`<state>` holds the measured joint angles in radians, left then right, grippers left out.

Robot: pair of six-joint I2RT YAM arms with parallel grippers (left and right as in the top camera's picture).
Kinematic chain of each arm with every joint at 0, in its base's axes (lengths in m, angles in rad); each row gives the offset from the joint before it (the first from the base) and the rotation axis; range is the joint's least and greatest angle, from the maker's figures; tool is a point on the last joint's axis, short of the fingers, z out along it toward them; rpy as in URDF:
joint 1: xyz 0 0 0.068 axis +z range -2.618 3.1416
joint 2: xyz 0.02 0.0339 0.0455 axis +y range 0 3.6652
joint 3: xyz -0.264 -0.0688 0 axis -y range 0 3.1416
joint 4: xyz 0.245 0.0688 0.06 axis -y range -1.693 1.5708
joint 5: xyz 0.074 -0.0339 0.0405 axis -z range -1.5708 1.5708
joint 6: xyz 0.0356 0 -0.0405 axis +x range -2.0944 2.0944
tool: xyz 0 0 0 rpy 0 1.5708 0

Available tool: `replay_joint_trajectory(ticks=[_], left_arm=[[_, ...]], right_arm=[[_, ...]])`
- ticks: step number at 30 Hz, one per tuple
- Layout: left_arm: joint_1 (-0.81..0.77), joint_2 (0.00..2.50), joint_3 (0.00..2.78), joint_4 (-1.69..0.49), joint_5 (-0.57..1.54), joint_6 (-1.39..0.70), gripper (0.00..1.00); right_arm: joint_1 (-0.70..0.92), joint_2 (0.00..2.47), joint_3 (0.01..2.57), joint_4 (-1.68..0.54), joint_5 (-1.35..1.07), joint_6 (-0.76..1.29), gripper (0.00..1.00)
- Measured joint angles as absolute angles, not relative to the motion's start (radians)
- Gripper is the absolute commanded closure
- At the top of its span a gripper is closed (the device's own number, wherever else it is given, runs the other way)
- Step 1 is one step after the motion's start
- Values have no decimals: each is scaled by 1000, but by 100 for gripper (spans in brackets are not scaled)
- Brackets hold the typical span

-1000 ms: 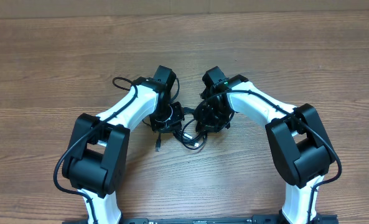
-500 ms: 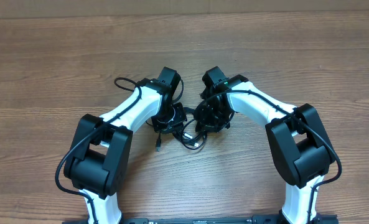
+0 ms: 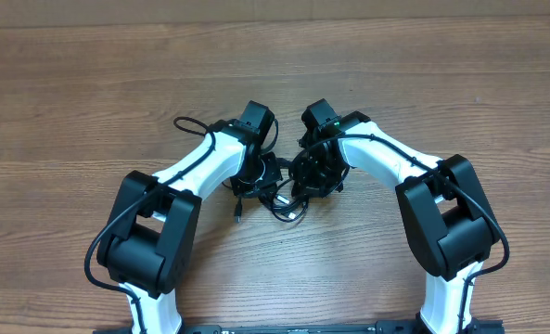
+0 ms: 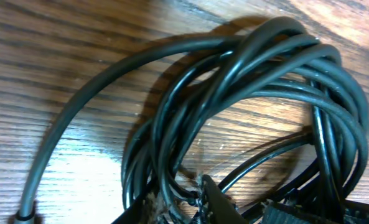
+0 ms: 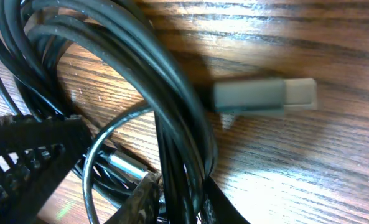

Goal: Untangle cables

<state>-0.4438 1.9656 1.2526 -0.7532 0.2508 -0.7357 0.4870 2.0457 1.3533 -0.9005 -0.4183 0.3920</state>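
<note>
The cables (image 3: 284, 206) are a bunch of thin black cords lying between the two arms on the wooden table. My left gripper (image 3: 259, 176) is down on the bunch's left side. In the left wrist view the coil (image 4: 259, 81) loops above my left gripper (image 4: 179, 204), which is shut on several strands. My right gripper (image 3: 310, 176) is on the bunch's right side. In the right wrist view it (image 5: 183, 202) is shut on a bundle of strands (image 5: 172, 118). A grey plug (image 5: 265, 96) lies beside them and a silver-tipped plug (image 5: 125, 165) sits under the loops.
One loose cable end (image 3: 237, 215) trails toward the table's front. The left arm's ribbed black body (image 5: 22, 155) sits close at the left of the right wrist view. Bare wooden tabletop (image 3: 275, 56) stretches all around the arms.
My left arm has shifted a little to the right, nearer the right gripper, still holding the cables. The right arm has not moved.
</note>
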Motion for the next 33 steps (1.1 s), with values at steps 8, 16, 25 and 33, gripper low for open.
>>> replay_joint_trajectory(ticks=[8, 16, 25, 33], left_arm=[[-458, 1946, 1203, -672, 225, -780, 96], [-450, 1944, 1200, -663, 244, -767, 96], [-363, 1905, 1206, -680, 357, -677, 96], [-260, 1793, 1228, -683, 471, -647, 96]], right_arm=[[487, 2046, 1352, -902, -416, 392, 80], [487, 2046, 1349, -906, -403, 392, 85], [488, 2045, 1349, -899, -388, 396, 96], [492, 2041, 1348, -899, -377, 395, 96]])
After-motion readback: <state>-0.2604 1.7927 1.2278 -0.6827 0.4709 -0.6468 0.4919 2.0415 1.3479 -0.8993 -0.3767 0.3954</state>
